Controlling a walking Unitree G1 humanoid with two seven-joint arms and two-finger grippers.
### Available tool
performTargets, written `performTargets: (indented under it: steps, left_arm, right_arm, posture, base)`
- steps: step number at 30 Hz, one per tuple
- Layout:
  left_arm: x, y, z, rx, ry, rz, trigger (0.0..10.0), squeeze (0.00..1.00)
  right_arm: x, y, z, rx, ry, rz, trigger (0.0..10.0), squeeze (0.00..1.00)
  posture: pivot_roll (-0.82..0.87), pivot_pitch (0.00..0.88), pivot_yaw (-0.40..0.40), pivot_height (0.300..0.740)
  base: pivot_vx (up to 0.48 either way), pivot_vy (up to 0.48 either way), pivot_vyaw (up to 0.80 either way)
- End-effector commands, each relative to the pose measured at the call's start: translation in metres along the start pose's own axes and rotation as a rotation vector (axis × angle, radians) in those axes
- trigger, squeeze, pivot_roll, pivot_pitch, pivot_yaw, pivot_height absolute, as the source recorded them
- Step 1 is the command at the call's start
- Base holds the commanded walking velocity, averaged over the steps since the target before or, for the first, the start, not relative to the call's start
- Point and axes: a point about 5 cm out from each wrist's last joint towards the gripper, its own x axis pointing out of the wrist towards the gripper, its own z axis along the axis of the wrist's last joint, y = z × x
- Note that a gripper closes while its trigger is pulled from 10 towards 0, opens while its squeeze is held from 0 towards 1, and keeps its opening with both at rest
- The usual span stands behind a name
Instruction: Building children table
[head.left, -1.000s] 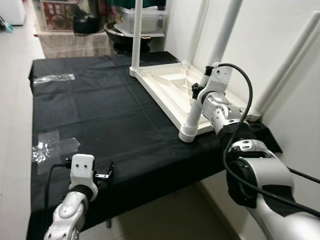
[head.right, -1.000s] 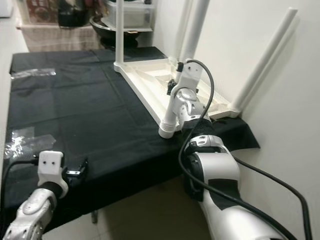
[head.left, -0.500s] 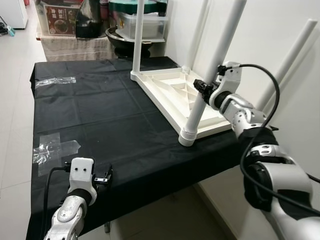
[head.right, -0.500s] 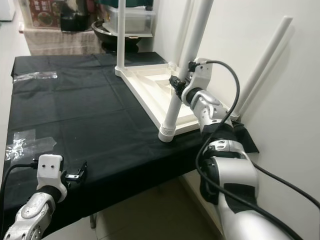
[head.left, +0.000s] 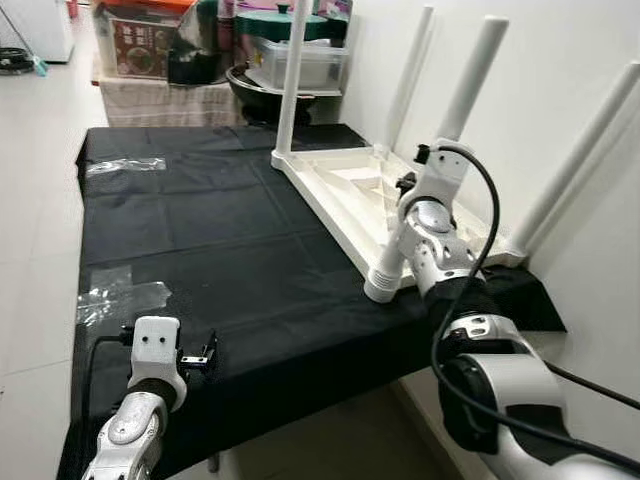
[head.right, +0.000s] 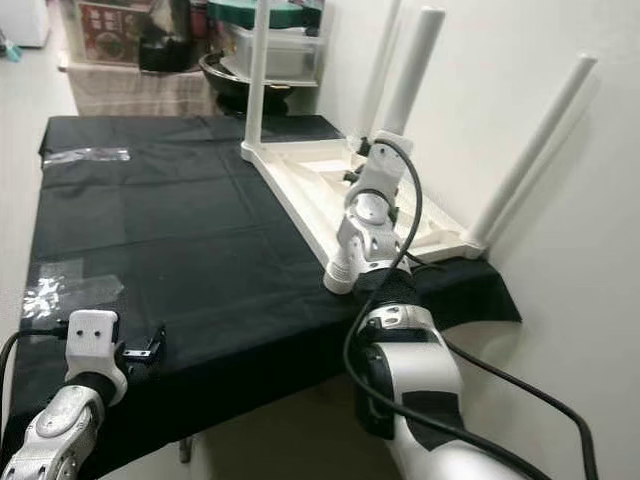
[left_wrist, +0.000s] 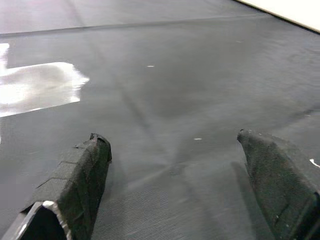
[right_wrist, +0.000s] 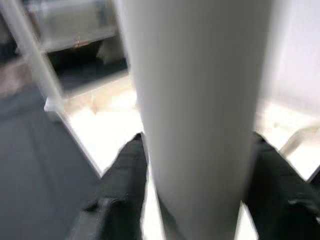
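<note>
A white children's table (head.left: 345, 195) lies upside down on the black cloth, its legs pointing up. My right gripper (head.left: 408, 185) is on the nearest leg (head.left: 465, 95), a little above its ribbed base collar (head.left: 383, 285). In the right wrist view the leg (right_wrist: 200, 100) stands between the two black fingers (right_wrist: 122, 175), which press on either side of it. My left gripper (head.left: 200, 355) hovers low over the cloth at the near left corner. Its fingers (left_wrist: 82, 170) are spread wide with nothing between them.
Three more legs stand up: far left (head.left: 288, 80), far right (head.left: 410, 65), and one against the wall (head.left: 580, 150). Clear tape patches (head.left: 120, 295) stick to the cloth. Boxes and a pan (head.left: 300, 65) crowd a cloth-covered stand beyond. The table's near edge (head.left: 300, 385) is close.
My right wrist has swung from the leg's right side round to its near side, still at the leg. The whole view has shifted. My left gripper stays put.
</note>
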Motion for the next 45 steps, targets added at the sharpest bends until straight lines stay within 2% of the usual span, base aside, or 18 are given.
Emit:
performTargets:
  steps: [1,2,8,12,14,15,16,17,20,24,28,34,35,36,37,40,41,45]
  left_arm:
    - [0.001,-0.002,-0.005,0.002,0.024,-0.008,10.0,0.0]
    - [0.001,-0.002,-0.005,0.001,0.023,-0.008,10.0,0.0]
    - [0.001,-0.002,-0.004,-0.001,0.019,-0.006,10.0,0.0]
    - [0.0,-0.001,-0.005,-0.003,0.021,-0.004,10.0,0.0]
    - [0.002,-0.003,-0.006,-0.003,0.023,-0.009,10.0,0.0]
    - [0.003,-0.004,-0.006,-0.004,0.021,-0.012,10.0,0.0]
    - [0.003,-0.004,-0.006,-0.004,0.021,-0.012,10.0,0.0]
    - [0.005,-0.005,-0.004,-0.004,0.017,-0.015,10.0,0.0]
    - [0.006,-0.005,-0.003,-0.003,0.015,-0.016,10.0,0.0]
    - [0.006,-0.003,-0.003,0.003,0.011,-0.015,10.0,0.0]
    - [0.006,-0.003,-0.002,0.003,0.011,-0.014,10.0,0.0]
    - [0.006,-0.004,-0.002,0.006,0.013,-0.023,10.0,0.0]
    - [0.006,-0.004,-0.002,0.007,0.013,-0.023,10.0,0.0]
    - [0.006,-0.004,-0.002,0.007,0.013,-0.023,10.0,0.0]
    - [0.006,-0.003,-0.002,0.008,0.013,-0.022,10.0,0.0]
    - [0.005,-0.002,-0.002,0.008,0.014,-0.017,10.0,0.0]
    - [0.005,-0.002,-0.003,0.008,0.015,-0.017,10.0,0.0]
    - [0.005,-0.003,-0.003,0.002,0.016,-0.014,10.0,0.0]
  right_arm:
    - [0.005,-0.011,0.003,0.022,0.025,0.022,10.0,1.0]
    - [0.007,-0.014,0.01,0.012,0.012,0.053,10.0,0.0]
    - [0.011,-0.021,0.033,0.033,-0.039,0.207,10.0,0.0]
    - [0.004,-0.026,0.054,0.02,-0.064,0.593,10.0,0.0]
    - [0.0,-0.036,0.046,-0.093,-0.01,0.813,10.0,0.0]
    - [0.0,-0.037,0.042,-0.127,0.008,0.823,4.4,0.0]
    - [0.0,-0.037,0.042,-0.127,0.008,0.823,4.4,0.0]
    - [0.001,-0.037,0.035,-0.152,0.034,0.85,0.0,0.0]
    - [0.002,-0.036,0.03,-0.151,0.054,0.834,0.0,0.0]
    - [0.015,-0.046,0.012,-0.166,0.099,0.49,0.0,0.0]
    - [0.017,-0.049,0.009,-0.172,0.101,0.402,0.0,0.0]
    - [0.004,-0.049,-0.052,-0.005,0.235,-0.147,0.0,0.0]
    - [-0.001,-0.045,-0.059,-0.009,0.251,-0.183,1.8,0.0]
    - [-0.001,-0.045,-0.059,-0.009,0.251,-0.183,1.8,0.0]
    - [-0.005,-0.037,-0.062,-0.011,0.259,-0.166,10.0,0.0]
    - [-0.011,-0.017,-0.064,-0.013,0.259,-0.105,10.0,0.0]
    - [-0.009,-0.012,-0.054,-0.013,0.182,-0.045,10.0,1.0]
    - [-0.003,-0.007,-0.033,0.021,0.096,0.074,10.0,1.0]
  posture:
    - [0.06,0.0,-0.129,0.74]
    - [0.07,0.0,-0.133,0.74]
    - [0.06,0.0,-0.133,0.74]
    - [0.06,0.0,-0.134,0.74]
    - [0.05,0.0,-0.129,0.74]
    - [0.05,0.0,-0.129,0.74]
    - [0.05,0.0,-0.129,0.74]
    - [0.05,0.0,-0.13,0.74]
    - [0.06,0.0,-0.131,0.74]
    - [0.06,0.0,-0.131,0.74]
    - [0.06,0.0,-0.131,0.74]
    - [0.07,0.0,-0.12,0.74]
    - [0.07,0.0,-0.122,0.74]
    - [0.07,0.0,-0.122,0.74]
    - [0.07,0.0,-0.122,0.74]
    - [0.06,0.0,-0.123,0.74]
    - [0.06,0.0,-0.126,0.74]
    - [0.06,0.0,-0.128,0.74]
  base:
    - [0.0,0.0,0.0]
    - [0.0,0.0,0.0]
    - [0.0,0.0,0.0]
    - [0.0,0.0,0.0]
    - [0.0,0.0,0.0]
    - [0.0,0.0,0.0]
    - [0.0,0.0,0.0]
    - [0.0,0.0,0.0]
    - [0.0,0.0,0.0]
    - [0.0,0.0,0.0]
    - [0.0,0.0,0.0]
    - [0.0,0.0,0.0]
    - [0.0,0.0,0.0]
    - [0.0,0.0,0.0]
    - [0.0,0.0,0.0]
    - [0.0,0.0,0.0]
    - [0.0,0.0,0.0]
    - [0.0,0.0,0.0]
